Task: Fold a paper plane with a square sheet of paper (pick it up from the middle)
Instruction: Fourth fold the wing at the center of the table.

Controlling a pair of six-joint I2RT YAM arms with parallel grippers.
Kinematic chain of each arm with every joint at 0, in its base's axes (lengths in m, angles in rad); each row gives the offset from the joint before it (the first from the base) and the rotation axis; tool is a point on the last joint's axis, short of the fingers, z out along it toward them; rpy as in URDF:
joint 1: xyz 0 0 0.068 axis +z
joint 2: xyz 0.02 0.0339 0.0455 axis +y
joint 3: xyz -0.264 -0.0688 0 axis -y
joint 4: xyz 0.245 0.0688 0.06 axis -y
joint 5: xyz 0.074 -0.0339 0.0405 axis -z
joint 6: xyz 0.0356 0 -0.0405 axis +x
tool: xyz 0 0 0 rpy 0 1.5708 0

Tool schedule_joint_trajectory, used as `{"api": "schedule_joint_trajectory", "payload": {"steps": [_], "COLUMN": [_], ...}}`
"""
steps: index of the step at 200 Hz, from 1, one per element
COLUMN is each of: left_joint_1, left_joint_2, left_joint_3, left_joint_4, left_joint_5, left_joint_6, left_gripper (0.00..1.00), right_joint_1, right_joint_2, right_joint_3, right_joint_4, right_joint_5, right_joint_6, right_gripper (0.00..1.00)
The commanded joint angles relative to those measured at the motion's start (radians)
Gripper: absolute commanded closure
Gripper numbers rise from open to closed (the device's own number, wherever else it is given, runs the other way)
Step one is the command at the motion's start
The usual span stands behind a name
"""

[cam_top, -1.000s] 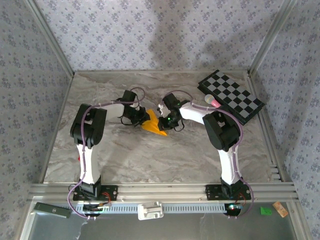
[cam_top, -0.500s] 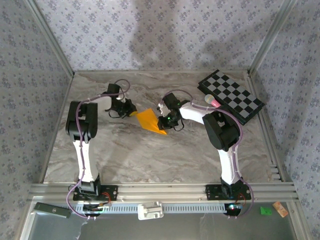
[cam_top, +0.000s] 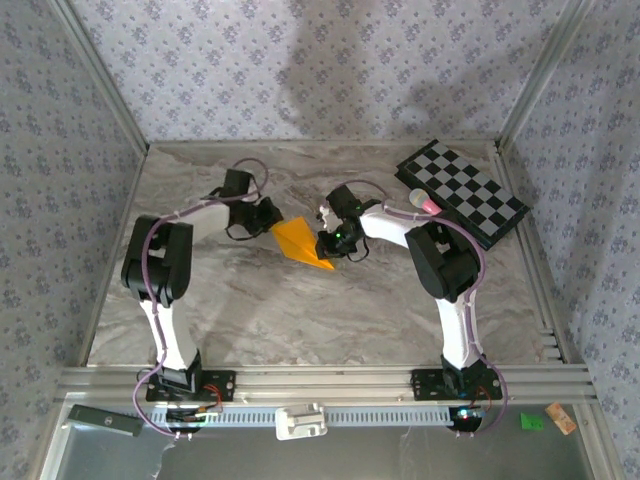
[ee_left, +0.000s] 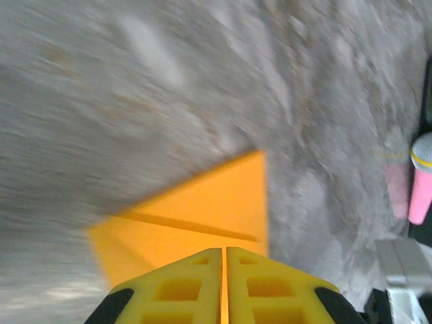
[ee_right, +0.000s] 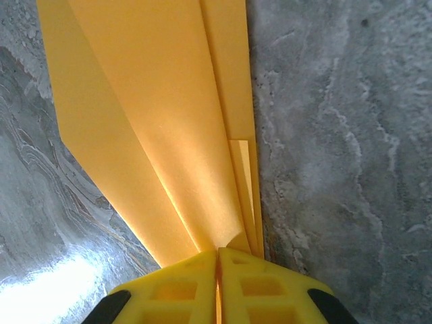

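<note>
The orange-yellow paper plane (cam_top: 300,243), a partly folded pointed sheet with creases, lies mid-table between both arms. My left gripper (cam_top: 272,224) is at its left corner. In the blurred left wrist view the yellow jaws (ee_left: 224,251) are shut, with the paper (ee_left: 196,209) below them, spreading flat ahead. My right gripper (cam_top: 325,247) holds the right end. In the right wrist view its jaws (ee_right: 217,251) are shut on the gathered folds of the paper (ee_right: 155,101), which fans away from them.
A black-and-white checkered board (cam_top: 462,190) lies at the back right. A pink-tipped stick (cam_top: 422,203) rests beside it, close behind the right arm, and the same stick (ee_left: 422,182) shows in the left wrist view. Patterned walls enclose the marble table (cam_top: 300,320).
The left gripper swung out to the left and the paper spread wider on that side. It has since come back slightly toward the paper. The right gripper kept its hold and place.
</note>
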Motion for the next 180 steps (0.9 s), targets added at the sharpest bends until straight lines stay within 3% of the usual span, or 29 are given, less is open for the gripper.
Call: {"api": "schedule_joint_trajectory", "payload": {"steps": [1, 80, 180], "left_joint_1": [-0.052, -0.094, -0.1], "left_joint_2": [-0.006, 0.124, 0.152], "left_joint_3": [-0.035, 0.03, 0.034], "left_joint_4": [0.053, -0.074, -0.131], "left_joint_5": [-0.034, -0.07, -0.094], "left_joint_6": [-0.055, -0.029, -0.016], "left_gripper": [0.9, 0.95, 0.96], "right_joint_1": [0.0, -0.005, 0.017], "right_joint_2": [-0.005, -0.051, 0.1], "right_joint_3": [0.018, 0.015, 0.143], "right_joint_4": [-0.065, -0.002, -0.012], "right_joint_5": [-0.011, -0.063, -0.041], "right_joint_6": [0.022, 0.027, 0.082], "right_gripper": [0.89, 0.9, 0.94]}}
